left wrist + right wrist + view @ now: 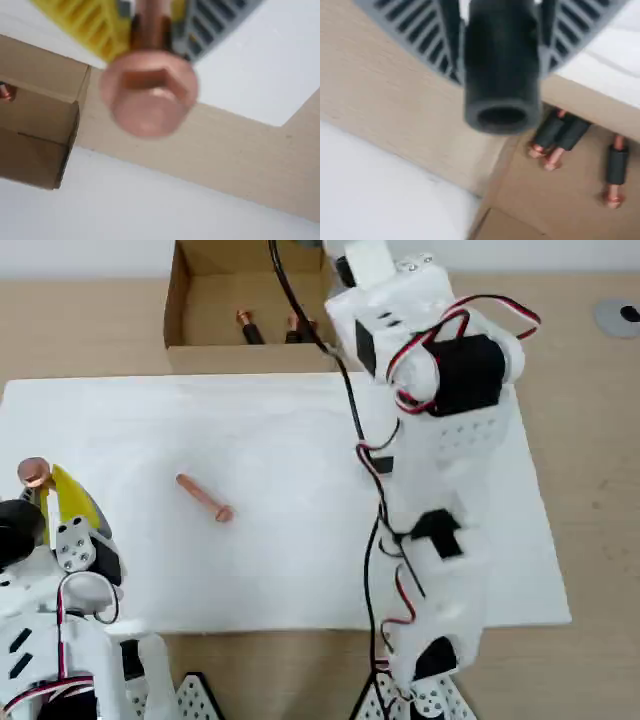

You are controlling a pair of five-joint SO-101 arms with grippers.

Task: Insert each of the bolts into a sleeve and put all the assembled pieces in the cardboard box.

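My left gripper (pixel 40 483) sits at the near left of the white mat, shut on a copper bolt (pixel 33 472) whose hex head (pixel 150 95) points away from the wrist, clamped between the yellow and grey fingers. A second copper bolt (pixel 205 498) lies loose on the mat. My right gripper (pixel 502 30) is shut on a black sleeve (pixel 502 70), its open bore facing outward, beside the cardboard box (pixel 555 210). Three bolt-in-sleeve pieces (pixel 555 135) (pixel 616 172) lie in the box (pixel 178 300).
The white mat (pixel 250 570) covers most of the wooden table. The right arm (pixel 440 390) stretches over the mat's right half toward the box. A round grey object (pixel 618 316) lies at the far right edge.
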